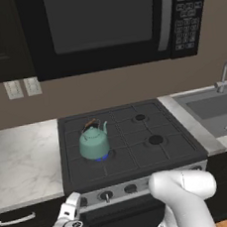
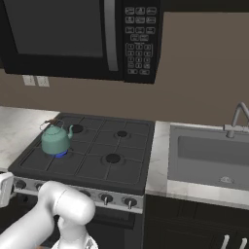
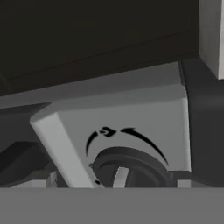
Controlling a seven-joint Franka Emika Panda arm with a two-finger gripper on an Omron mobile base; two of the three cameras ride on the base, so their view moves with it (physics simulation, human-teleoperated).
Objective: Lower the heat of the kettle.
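1. The kettle stands upright on the front-left burner of the stove, its spout towards the right in the left base view. A blue flame shows under its base, so the heat appears to be on.
2. The gripper sits low at the front-left corner of the stove, just before the left end of the control panel. The kettle lies up and back from it, on the cooktop above the panel.
3. In the hand view, a dark round knob with a pale pointer mark fills the lower middle, directly ahead of the gripper and very near. Curved arrow markings arc over it.
4. I judge this to be the knob for the kettle's burner, since it is the leftmost one; the coming move turns on a rotation about the knob's own axis, straight into the panel.
5. Whether the gripper is wide or closed I cannot tell.
6. The sink to the right appears to hold nothing.
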